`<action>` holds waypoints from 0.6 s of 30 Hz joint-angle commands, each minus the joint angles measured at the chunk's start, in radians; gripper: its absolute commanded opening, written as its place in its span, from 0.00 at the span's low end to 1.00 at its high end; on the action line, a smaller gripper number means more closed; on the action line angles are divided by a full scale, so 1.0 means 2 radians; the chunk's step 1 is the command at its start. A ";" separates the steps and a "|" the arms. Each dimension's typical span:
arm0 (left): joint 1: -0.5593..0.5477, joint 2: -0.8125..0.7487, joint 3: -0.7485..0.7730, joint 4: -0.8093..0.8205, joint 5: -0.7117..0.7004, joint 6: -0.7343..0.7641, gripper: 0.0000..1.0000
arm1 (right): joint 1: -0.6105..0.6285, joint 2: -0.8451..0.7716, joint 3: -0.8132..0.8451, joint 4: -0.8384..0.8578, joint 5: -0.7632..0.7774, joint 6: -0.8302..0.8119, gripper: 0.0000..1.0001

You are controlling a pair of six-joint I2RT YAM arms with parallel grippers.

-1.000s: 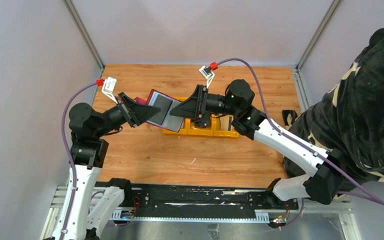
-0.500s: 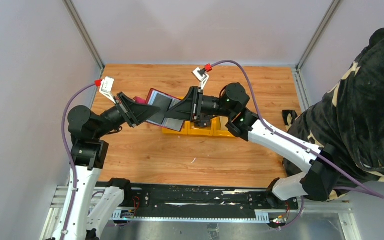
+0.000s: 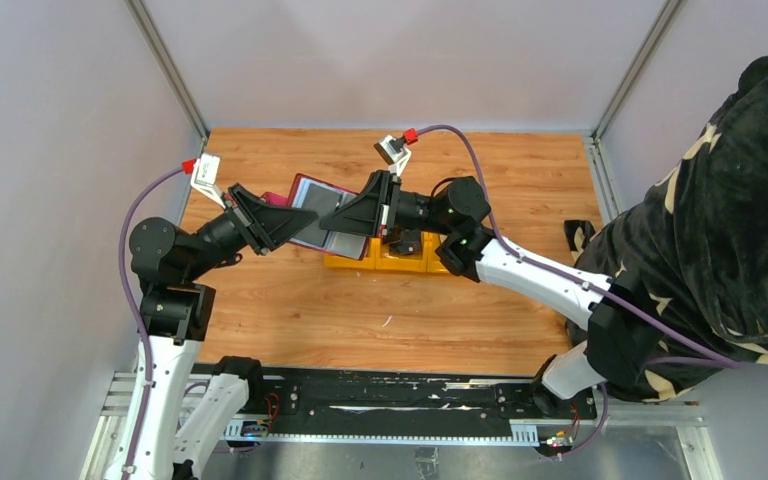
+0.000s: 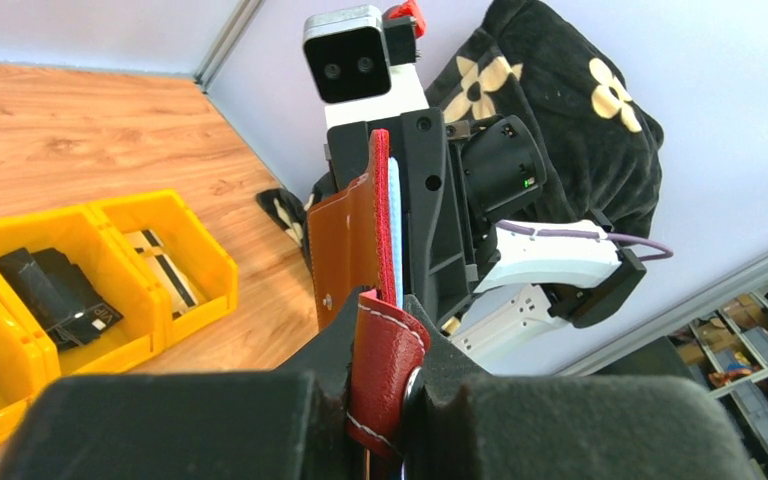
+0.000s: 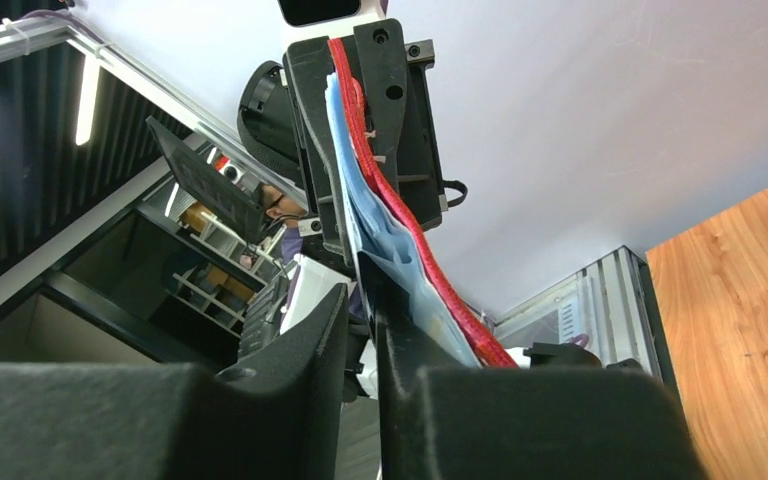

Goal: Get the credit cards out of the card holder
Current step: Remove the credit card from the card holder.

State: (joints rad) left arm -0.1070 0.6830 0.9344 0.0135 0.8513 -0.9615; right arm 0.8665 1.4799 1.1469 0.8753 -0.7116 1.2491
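Observation:
The dark red card holder point(image 3: 305, 188) hangs open above the table, held up by my left gripper point(image 3: 298, 223). In the left wrist view my left gripper point(image 4: 388, 395) is shut on its red closing tab point(image 4: 385, 355), and the holder point(image 4: 345, 250) stands edge-on in front. My right gripper point(image 3: 332, 214) reaches in from the right onto the holder's grey inner face point(image 3: 313, 203). In the right wrist view my right gripper point(image 5: 362, 310) has a narrow gap between its jaws, right beside the blue lining point(image 5: 385, 225). I cannot tell a card from the lining.
A yellow three-compartment bin point(image 3: 360, 262) lies on the wooden table under the right arm. In the left wrist view the bin point(image 4: 205, 262) holds dark flat things point(image 4: 55, 288) and a striped card point(image 4: 165, 268). A dark flowered fleece point(image 3: 730, 200) lies heaped at right.
My right gripper has moved a little left at the holder's inner face. My left arm has shifted the holder a little up.

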 commanded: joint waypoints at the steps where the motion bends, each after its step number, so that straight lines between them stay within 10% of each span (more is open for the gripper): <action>1: -0.002 -0.002 0.008 0.012 0.023 -0.015 0.09 | 0.007 -0.004 -0.009 0.089 0.005 0.037 0.15; 8: -0.002 -0.001 -0.001 0.063 0.038 -0.068 0.26 | 0.006 -0.020 -0.031 0.109 0.010 0.040 0.12; 18: -0.001 -0.003 0.007 0.064 0.033 -0.074 0.11 | 0.006 -0.038 -0.046 0.124 0.010 0.042 0.05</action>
State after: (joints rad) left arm -0.1070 0.6842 0.9348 0.1108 0.9070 -1.0981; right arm 0.8665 1.4506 1.0698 1.0542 -0.7025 1.3277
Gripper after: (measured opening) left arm 0.135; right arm 0.055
